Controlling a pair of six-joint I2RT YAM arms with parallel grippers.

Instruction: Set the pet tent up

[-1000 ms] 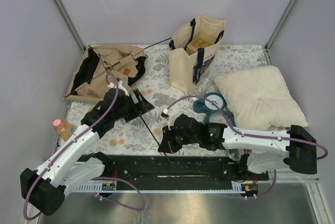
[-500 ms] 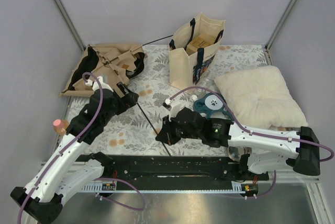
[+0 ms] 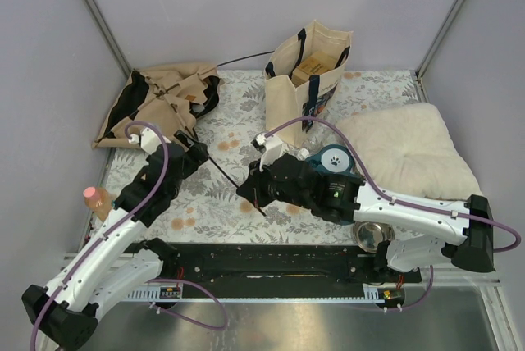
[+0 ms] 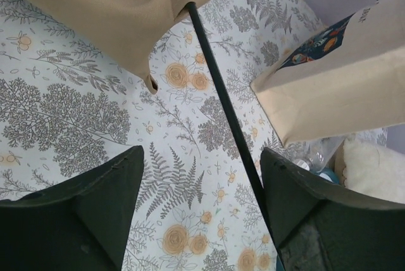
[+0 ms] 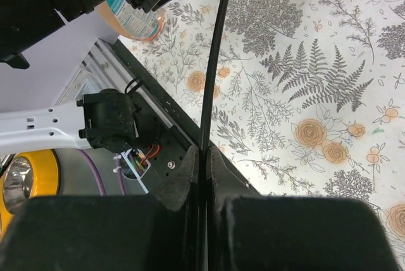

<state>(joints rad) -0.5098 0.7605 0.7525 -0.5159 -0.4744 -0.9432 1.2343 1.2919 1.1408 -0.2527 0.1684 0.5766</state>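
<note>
The pet tent point(image 3: 160, 98) lies collapsed as tan canvas at the back left; its hem hangs at the top of the left wrist view point(image 4: 120, 11). A thin black pole point(image 3: 234, 183) runs from the fabric toward the table's middle. My right gripper point(image 3: 250, 193) is shut on that pole point(image 5: 215, 62), with the jaws pinching it point(image 5: 204, 157). My left gripper point(image 3: 195, 151) is open just short of the fabric. In its own view point(image 4: 202, 157) the pole point(image 4: 218, 94) passes between the fingers, close to the right finger point(image 4: 304, 201).
A cream tote bag point(image 3: 308, 80) stands at the back middle, with another black pole point(image 3: 242, 60) behind it. A fluffy white pillow point(image 3: 406, 154) lies on the right. A teal paw-print bowl point(image 3: 334, 158), a metal bowl point(image 3: 373, 234) and a pink-capped bottle point(image 3: 97, 199) are nearby.
My right gripper has carried the pole away from the bases toward the tent. The tent fabric has bunched further into the back-left corner. My left arm has shifted slightly back.
</note>
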